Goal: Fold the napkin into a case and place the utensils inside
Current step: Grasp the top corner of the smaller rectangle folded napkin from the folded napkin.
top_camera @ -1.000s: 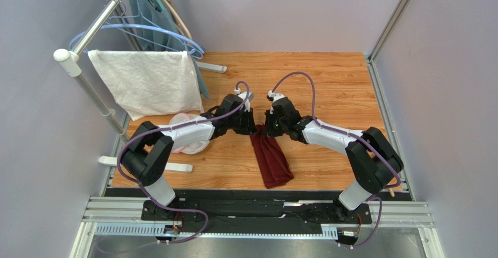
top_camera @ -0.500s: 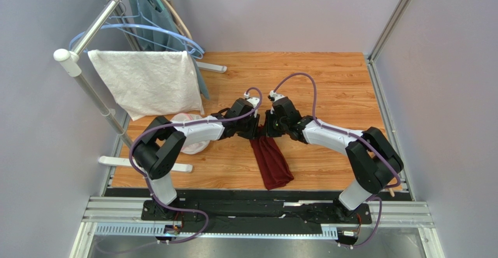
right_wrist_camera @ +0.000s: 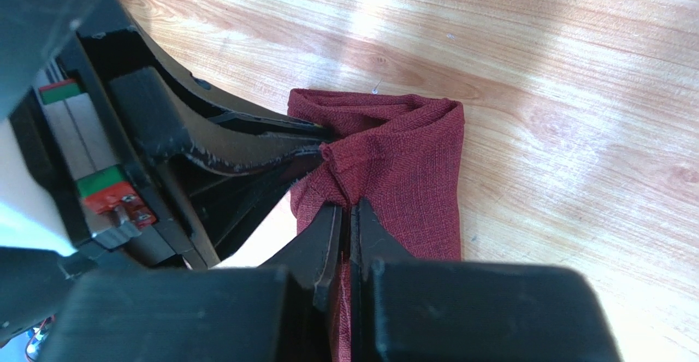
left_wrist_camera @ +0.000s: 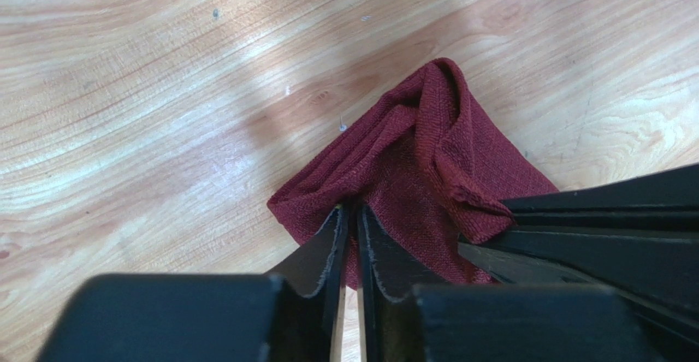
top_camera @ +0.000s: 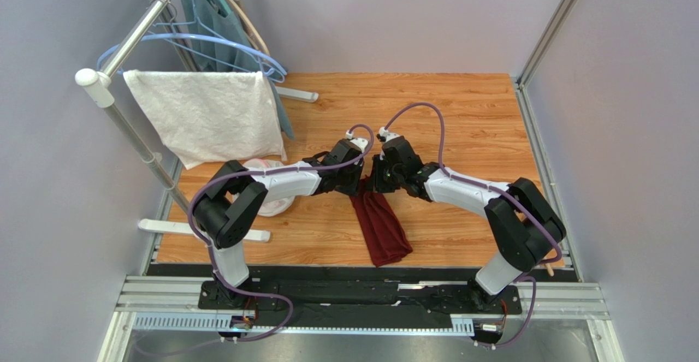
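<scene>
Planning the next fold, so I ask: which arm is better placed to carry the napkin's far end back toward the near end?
Probably right. The right gripper is shut on a bunched fold of the napkin, with cloth running on under it; the left gripper nips only the cloth's edge.

A wooden table (top_camera: pixel 459 108) is shown. A maroon napkin (top_camera: pixel 384 229) is laid on it as a narrow folded strip, with its far end bunched up. Left of the napkin, a pale pink-and-white object (top_camera: pixel 275 205) is set on the wood, partly hidden. Further left of the napkin, a white rack foot (top_camera: pixel 176 227) is rested on the boards. A second foot (top_camera: pixel 299 95) is seen well beyond the napkin, to its left.
</scene>
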`<act>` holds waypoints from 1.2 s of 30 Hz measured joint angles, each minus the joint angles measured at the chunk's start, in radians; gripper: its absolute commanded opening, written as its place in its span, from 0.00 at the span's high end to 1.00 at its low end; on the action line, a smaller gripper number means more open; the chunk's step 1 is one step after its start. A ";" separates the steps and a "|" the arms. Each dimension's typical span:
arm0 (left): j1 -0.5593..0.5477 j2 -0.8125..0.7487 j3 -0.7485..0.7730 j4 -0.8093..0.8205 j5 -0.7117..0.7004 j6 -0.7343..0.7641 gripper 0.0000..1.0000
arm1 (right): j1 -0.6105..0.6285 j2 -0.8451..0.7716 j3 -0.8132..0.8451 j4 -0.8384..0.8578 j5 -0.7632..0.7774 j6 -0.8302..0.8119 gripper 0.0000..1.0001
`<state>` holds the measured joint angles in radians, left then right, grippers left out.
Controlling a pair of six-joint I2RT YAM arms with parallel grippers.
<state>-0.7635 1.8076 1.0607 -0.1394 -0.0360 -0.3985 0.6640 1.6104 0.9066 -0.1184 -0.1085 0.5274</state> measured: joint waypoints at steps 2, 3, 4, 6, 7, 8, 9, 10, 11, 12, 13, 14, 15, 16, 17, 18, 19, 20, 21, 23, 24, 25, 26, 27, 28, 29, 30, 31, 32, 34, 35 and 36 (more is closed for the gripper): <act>0.000 0.001 0.003 -0.003 -0.003 0.002 0.96 | 0.000 0.000 0.000 -0.001 0.000 0.001 1.00; 0.000 0.001 0.005 -0.005 -0.006 0.002 0.99 | 0.000 0.000 0.000 -0.001 0.000 0.001 1.00; 0.000 0.001 0.007 -0.007 -0.008 0.002 1.00 | 0.000 0.000 0.000 -0.001 -0.001 0.002 1.00; 0.000 0.000 0.008 -0.006 -0.013 0.004 1.00 | 0.000 0.000 0.000 -0.001 0.000 0.005 1.00; 0.000 -0.001 0.008 -0.006 -0.015 0.004 1.00 | 0.000 0.000 0.000 -0.002 -0.001 0.006 1.00; 0.000 -0.002 0.008 -0.006 -0.016 0.003 1.00 | 0.000 0.000 0.000 -0.002 -0.001 0.008 1.00; 0.000 -0.008 0.006 -0.002 -0.015 0.002 1.00 | 0.000 0.000 0.000 -0.002 -0.001 0.008 1.00; 0.001 -0.018 0.002 0.003 -0.014 0.000 1.00 | 0.002 0.001 0.000 -0.002 0.001 0.011 1.00; 0.003 -0.029 -0.002 0.008 -0.008 -0.004 1.00 | 0.003 0.003 0.000 -0.002 0.002 0.014 1.00; 0.006 -0.043 -0.008 0.016 -0.002 -0.010 1.00 | 0.005 0.006 0.000 -0.001 0.003 0.017 1.00; 0.009 -0.058 -0.014 0.025 0.002 -0.017 1.00 | 0.008 0.012 0.000 -0.001 0.004 0.023 1.00; 0.013 -0.076 -0.023 0.036 0.005 -0.024 1.00 | 0.012 0.019 0.000 -0.001 0.007 0.028 1.00; 0.016 -0.089 -0.031 0.047 0.006 -0.030 1.00 | 0.016 0.026 0.000 -0.001 0.009 0.035 1.00; 0.019 -0.101 -0.041 0.064 0.008 -0.036 1.00 | 0.021 0.034 0.000 0.000 0.011 0.043 1.00; 0.021 -0.112 -0.053 0.080 0.010 -0.045 1.00 | 0.024 0.041 0.000 0.001 0.013 0.051 1.00; 0.024 -0.119 -0.063 0.092 0.012 -0.050 1.00 | 0.030 0.049 0.000 0.002 0.018 0.060 1.00; 0.026 -0.126 -0.075 0.108 0.014 -0.057 1.00 | 0.035 0.056 0.000 0.004 0.024 0.068 1.00; 0.027 -0.128 -0.084 0.116 0.016 -0.062 1.00 | 0.040 0.060 0.000 0.004 0.029 0.077 1.00; 0.027 -0.129 -0.091 0.124 0.019 -0.068 1.00 | 0.045 0.064 0.000 0.004 0.032 0.083 1.00; 0.027 -0.129 -0.104 0.135 0.021 -0.075 1.00 | 0.052 0.072 0.000 0.007 0.036 0.093 1.00; 0.027 -0.129 -0.109 0.139 0.026 -0.077 1.00 | 0.056 0.077 0.000 0.007 0.038 0.097 1.00; 0.027 -0.129 -0.112 0.145 0.029 -0.079 1.00 | 0.059 0.083 0.002 0.006 0.040 0.099 1.00; 0.027 -0.129 -0.116 0.151 0.032 -0.080 1.00 | 0.062 0.090 0.006 0.003 0.042 0.101 1.00; 0.027 -0.129 -0.121 0.162 0.037 -0.084 1.00 | 0.065 0.098 0.012 0.002 0.045 0.101 1.00; 0.027 -0.129 -0.126 0.172 0.039 -0.087 1.00 | 0.068 0.104 0.020 -0.002 0.048 0.101 1.00; 0.027 -0.129 -0.132 0.183 0.043 -0.088 1.00 | 0.070 0.113 0.030 -0.008 0.050 0.101 1.00; 0.027 -0.129 -0.138 0.193 0.049 -0.090 1.00 | 0.072 0.122 0.040 -0.011 0.054 0.101 1.00; 0.027 -0.129 -0.142 0.198 0.055 -0.091 1.00 | 0.074 0.130 0.048 -0.012 0.056 0.101 1.00; 0.027 -0.129 -0.145 0.204 0.059 -0.092 1.00 | 0.075 0.134 0.052 -0.013 0.058 0.102 1.00; 0.029 -0.131 -0.151 0.213 0.066 -0.096 1.00 | 0.077 0.141 0.064 -0.021 0.062 0.108 1.00; 0.030 -0.132 -0.158 0.224 0.070 -0.101 1.00 | 0.077 0.142 0.072 -0.030 0.067 0.114 1.00; 0.032 -0.134 -0.164 0.234 0.073 -0.106 1.00 | 0.077 0.144 0.084 -0.045 0.071 0.121 1.00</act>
<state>-0.7319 1.6741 0.8970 0.0944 0.0368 -0.5045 0.7414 1.7542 0.9901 -0.1631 -0.0372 0.6483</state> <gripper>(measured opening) 0.007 0.025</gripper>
